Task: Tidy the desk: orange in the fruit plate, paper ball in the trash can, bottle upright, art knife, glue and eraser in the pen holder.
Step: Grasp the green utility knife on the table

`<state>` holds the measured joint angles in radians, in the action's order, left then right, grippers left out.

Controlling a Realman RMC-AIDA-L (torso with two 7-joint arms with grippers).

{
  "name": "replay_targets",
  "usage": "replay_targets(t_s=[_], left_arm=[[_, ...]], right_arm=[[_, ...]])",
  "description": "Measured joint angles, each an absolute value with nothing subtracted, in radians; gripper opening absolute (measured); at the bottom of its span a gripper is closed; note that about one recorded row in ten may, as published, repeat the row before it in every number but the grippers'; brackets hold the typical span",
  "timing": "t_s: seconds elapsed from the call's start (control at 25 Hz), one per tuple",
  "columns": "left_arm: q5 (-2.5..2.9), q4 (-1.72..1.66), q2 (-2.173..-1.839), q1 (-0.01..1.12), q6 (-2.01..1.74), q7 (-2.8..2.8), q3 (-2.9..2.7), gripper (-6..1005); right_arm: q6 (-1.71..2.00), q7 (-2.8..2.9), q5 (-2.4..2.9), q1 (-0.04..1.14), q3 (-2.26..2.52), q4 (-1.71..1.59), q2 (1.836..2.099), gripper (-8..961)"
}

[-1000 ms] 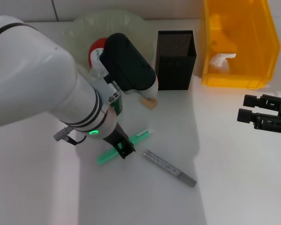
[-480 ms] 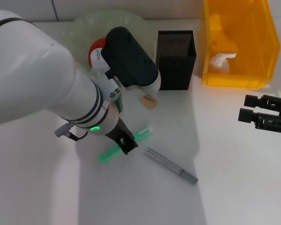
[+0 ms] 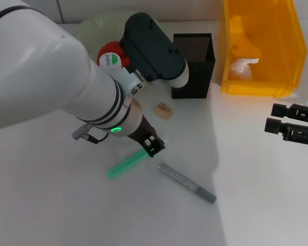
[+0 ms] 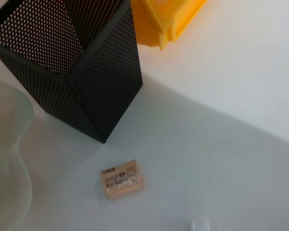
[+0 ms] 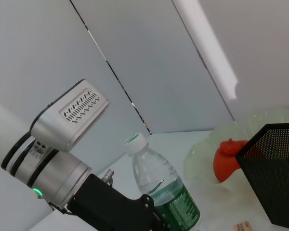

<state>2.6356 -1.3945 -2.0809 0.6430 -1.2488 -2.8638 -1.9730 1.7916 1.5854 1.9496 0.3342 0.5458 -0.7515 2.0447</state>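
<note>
Bottle (image 5: 161, 185) stands upright beside left end effector (image 5: 147, 211)

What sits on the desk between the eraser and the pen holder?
Nothing: in the left wrist view, bare white desk separates the eraser from the pen holder; they do not touch.

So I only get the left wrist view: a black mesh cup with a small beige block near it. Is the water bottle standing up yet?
Observer: Yes, the bottle stands upright near the fruit plate.
Visitor: And the orange?
Observer: The orange sits in that plate.
Visitor: What else is lying loose?
Observer: The glue and the art knife lie on the desk. The left gripper is low by the glue, and the right gripper waits off to the right.
</note>
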Motion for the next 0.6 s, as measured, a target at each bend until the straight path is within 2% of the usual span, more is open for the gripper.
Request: replay_targets(t_s=[0.08,0.32,0.52,0.6], left_arm=[[2.635,-1.392,-2.081,0.643,-1.236,-2.864,-1.974,195],[2.634,-1.374,-2.082,0.644,-1.204,-2.864,-1.986,397],[2.633,-1.342,-2.082,0.647,-1.163,-2.864,-2.000,610],[2.630,-1.337,-2.082,0.648,-1.157,-2.864,-2.002,621]], right_arm=[[1.792,1.584,1.950,0.333,0.546,-0.752,2.045,738],[1.792,1.583,1.950,0.331,0.546,-0.752,2.045,738],[1.791,1.582,1.950,0.332,0.546,-0.752,2.045,738],[1.790,1.581,1.950,0.332,0.546,-0.752,2.045,738]])
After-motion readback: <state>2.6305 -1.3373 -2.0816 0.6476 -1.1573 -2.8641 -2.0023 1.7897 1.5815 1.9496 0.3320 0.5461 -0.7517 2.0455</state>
